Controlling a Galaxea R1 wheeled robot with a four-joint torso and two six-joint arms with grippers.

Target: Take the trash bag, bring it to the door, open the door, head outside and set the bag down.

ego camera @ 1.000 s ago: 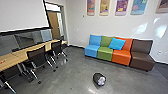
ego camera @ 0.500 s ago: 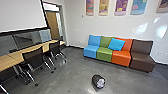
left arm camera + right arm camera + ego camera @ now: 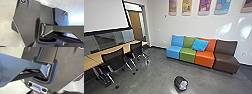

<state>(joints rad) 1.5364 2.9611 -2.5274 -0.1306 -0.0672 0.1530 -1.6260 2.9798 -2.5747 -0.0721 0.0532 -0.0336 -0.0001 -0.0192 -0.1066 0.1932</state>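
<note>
Trash bag [image 3: 178, 83], dark, pale-ended, lies on floor [image 3: 146, 81]; contents unclear.

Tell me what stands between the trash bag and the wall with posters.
The head view shows a row of coloured seats between the trash bag and the wall.

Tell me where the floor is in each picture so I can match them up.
Head view: the floor spreads before the sofa and under the chairs.
Left wrist view: floor shows beyond the robot's dark plate.
Right wrist view: floor shows past that plate's edges.
Shared wrist landmark: the dark plate.
</note>
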